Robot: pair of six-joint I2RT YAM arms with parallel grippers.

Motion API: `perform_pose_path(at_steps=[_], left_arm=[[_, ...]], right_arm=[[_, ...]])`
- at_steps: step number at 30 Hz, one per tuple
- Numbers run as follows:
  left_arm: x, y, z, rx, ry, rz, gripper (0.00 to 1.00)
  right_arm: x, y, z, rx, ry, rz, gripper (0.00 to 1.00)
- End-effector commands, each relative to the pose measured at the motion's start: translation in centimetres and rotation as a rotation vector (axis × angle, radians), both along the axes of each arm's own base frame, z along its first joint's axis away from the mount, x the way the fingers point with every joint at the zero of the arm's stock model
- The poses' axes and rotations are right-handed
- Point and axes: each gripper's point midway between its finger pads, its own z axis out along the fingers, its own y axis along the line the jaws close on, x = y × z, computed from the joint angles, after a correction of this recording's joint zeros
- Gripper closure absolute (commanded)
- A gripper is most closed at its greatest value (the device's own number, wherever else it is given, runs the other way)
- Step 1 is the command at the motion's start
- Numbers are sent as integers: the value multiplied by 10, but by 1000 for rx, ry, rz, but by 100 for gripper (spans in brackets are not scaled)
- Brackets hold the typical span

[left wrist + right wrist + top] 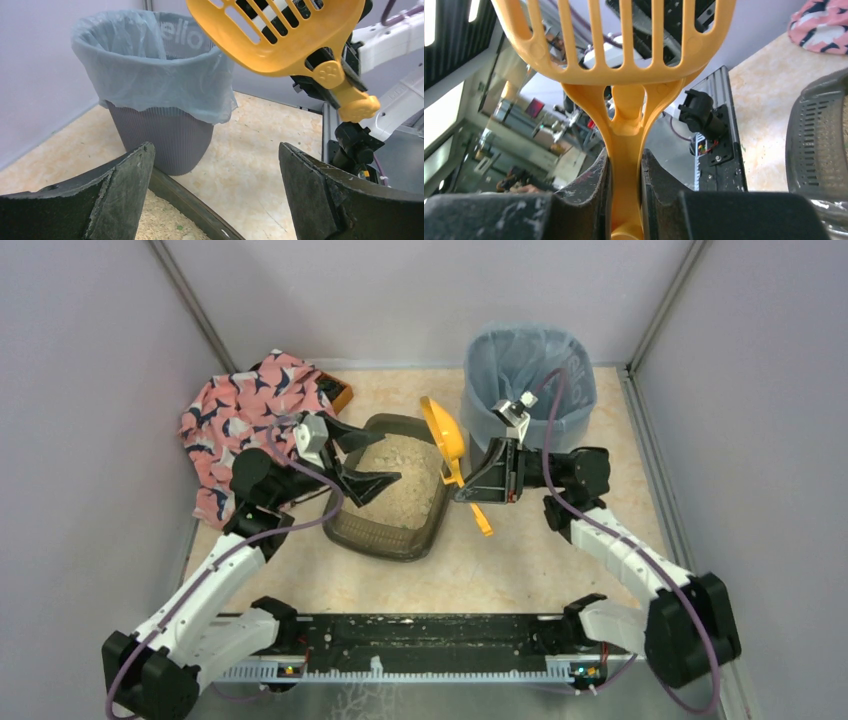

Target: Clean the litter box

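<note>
Item, litter box (385, 538): low dark translucent tray with pale granular litter, standing at centre frame of the top view on the pale mottled table (520, 565); its rim crosses the bottom of the left wrist view (192, 206) and its perforated-looking wall shows at the right edge of the right wrist view (819, 145). Item, left gripper (390, 455): poised over the left part of the tray, jaws spread wide and holding nothing, both dark fingers apart at the lower corners of its own camera (215, 160). Item, right gripper (462, 490): just right of the tray, jaws clamped on the handle of the scoop (626, 165). Item, scoop (445, 435): yellow-orange, slotted, head raised above the tray's right rim, tilted; seen at upper right in the left wrist view (280, 62) and filling the top of the right wrist view (626, 130). Item, bin (480, 420): ribbed grey, lined with a blue bag, upper right of centre, near the tray (165, 130). Item, patterned cloth (245, 420): pink, bunched at upper left, beside the tray (821, 25).
</note>
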Motion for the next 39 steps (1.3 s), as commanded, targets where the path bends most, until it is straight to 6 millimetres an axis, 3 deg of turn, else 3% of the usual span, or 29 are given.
perform_pose_path(at_steps=[1, 6, 13, 21, 29, 31, 35, 39], left_arm=[[-1, 0, 25, -1, -84, -117, 1], [-3, -9, 26, 29, -100, -268, 1], [-23, -15, 28, 76, -133, -480, 1], [-29, -14, 42, 80, -191, -517, 4], [-28, -22, 38, 81, -185, -582, 9], [-29, -24, 36, 82, -179, -595, 16], [-32, -29, 29, 82, -161, -617, 39], [-35, -34, 32, 73, -169, -624, 48]], right_arm=[[-40, -16, 31, 96, -141, 210, 100], [-30, -12, 17, 69, -94, 216, 100], [-40, -8, 11, 57, -110, 256, 100], [-46, 3, -14, 41, -17, 299, 100], [-49, 15, -25, 48, 37, 331, 100], [-48, 17, -25, 51, 41, 333, 100], [-49, 21, -22, 58, 39, 347, 100], [-48, 26, -30, 46, 69, 358, 100]])
